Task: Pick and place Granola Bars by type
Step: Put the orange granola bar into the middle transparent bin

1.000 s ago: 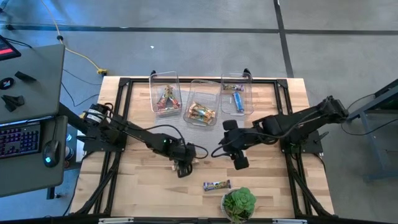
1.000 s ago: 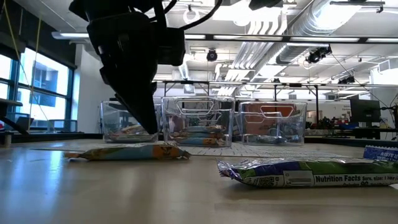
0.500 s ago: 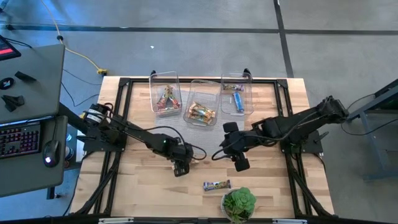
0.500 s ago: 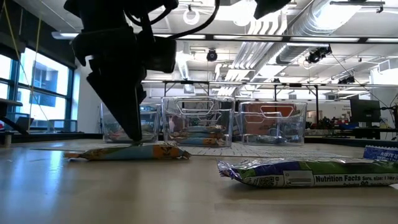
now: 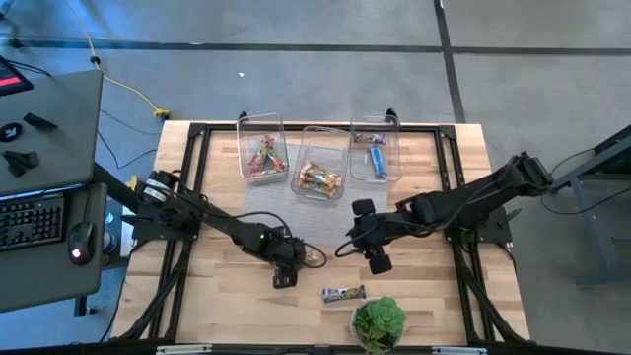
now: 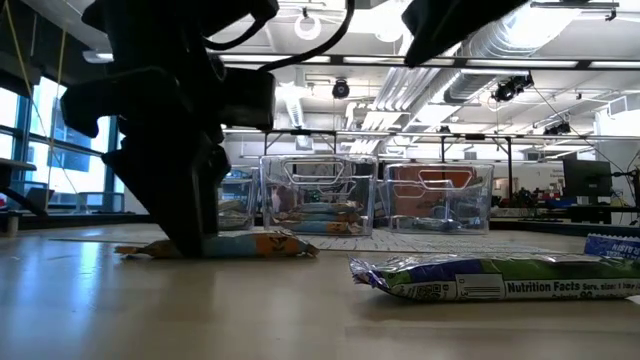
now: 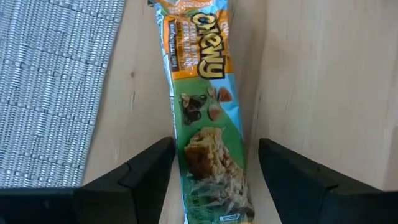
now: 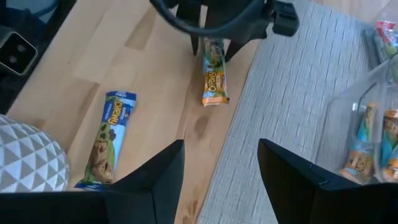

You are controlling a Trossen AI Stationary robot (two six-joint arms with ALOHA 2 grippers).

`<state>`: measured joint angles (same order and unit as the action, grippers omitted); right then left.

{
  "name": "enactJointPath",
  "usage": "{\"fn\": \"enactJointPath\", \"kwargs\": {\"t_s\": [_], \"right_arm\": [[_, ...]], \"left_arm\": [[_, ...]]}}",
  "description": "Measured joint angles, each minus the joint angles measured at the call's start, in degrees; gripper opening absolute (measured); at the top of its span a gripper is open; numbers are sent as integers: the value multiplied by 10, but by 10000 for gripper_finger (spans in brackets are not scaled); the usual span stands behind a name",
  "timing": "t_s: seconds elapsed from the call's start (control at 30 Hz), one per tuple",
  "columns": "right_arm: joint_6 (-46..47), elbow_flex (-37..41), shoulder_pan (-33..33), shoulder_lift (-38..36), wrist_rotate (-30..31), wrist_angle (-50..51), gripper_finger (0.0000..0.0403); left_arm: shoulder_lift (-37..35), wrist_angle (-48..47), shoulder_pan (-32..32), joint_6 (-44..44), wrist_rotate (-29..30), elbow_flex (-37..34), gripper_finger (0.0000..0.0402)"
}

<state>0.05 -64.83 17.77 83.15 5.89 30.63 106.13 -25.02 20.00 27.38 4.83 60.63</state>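
Observation:
An orange-and-teal granola bar (image 7: 208, 106) lies flat on the wooden table, just off a grey mat (image 7: 50, 81). My left gripper (image 7: 214, 165) is down at the table, open, with one finger on each side of the bar's near end; narrow gaps show on both sides. In the high view it is left of centre (image 5: 284, 271). My right gripper (image 5: 378, 261) hovers open right of centre with nothing between its fingers. A blue-green bar (image 5: 343, 293) lies nearer the front edge. More bars sit in three clear bins (image 5: 320, 163).
The three bins stand in a row at the table's far side, on and beyond the grey mat (image 5: 325, 212). A potted plant (image 5: 380, 320) in a white pot stands at the front edge, right beside the blue-green bar (image 8: 106, 137). Bare wood shows at the front left.
My left gripper has moved a little toward the table's near edge and come down to the table, and its fingers have opened to stand astride the orange-and-teal bar. The bar still lies flat on the table.

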Motion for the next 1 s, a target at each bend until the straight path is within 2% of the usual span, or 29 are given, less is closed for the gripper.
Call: {"fn": "enactJointPath", "kwargs": {"t_s": [0.13,0.27,0.37,0.43,0.67,1.0], "right_arm": [[2,62,-6,0,2,-81,188],[12,152,-8,0,-49,-195,188],[16,196,-3,2,-28,-291,188],[12,207,-3,5,-16,-320,188],[24,196,-9,35,10,-322,188],[11,171,-9,36,26,-321,188]], "left_arm": [[5,1,0,27,14,-1,234],[6,2,0,44,28,-1,234],[6,3,0,44,32,-1,234],[7,3,0,44,34,-1,234],[8,11,0,48,44,-2,219],[7,10,-1,45,64,0,123]]}}
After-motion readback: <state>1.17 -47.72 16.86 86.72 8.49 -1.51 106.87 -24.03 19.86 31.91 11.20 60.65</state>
